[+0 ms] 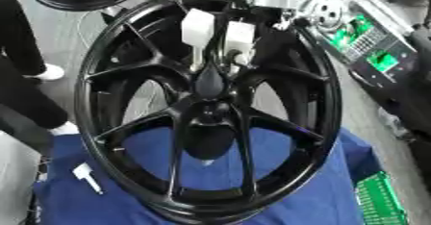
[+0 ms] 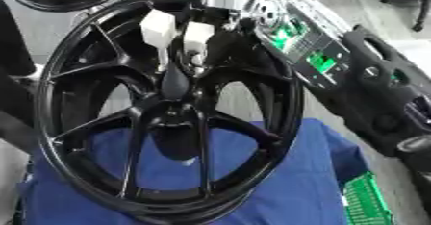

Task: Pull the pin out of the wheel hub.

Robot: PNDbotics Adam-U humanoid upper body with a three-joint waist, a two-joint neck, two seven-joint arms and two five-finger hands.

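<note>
Here, fingers (image 1: 200, 27) just above wheel hub (image 1: 209, 108).

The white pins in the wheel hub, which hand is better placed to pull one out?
The right hand, in my judgement. Its arm reaches in from the right and the hand sits at the hub, beside the two white pins. The left hand shows in neither view.

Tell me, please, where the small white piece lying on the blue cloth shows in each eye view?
Left eye view: the white piece lies at lower left on the blue cloth, just outside the wheel rim.
Right eye view: not in it; the wheel's rim hides that spot.
Shared landmark: the green crate at the lower right of both.
</note>
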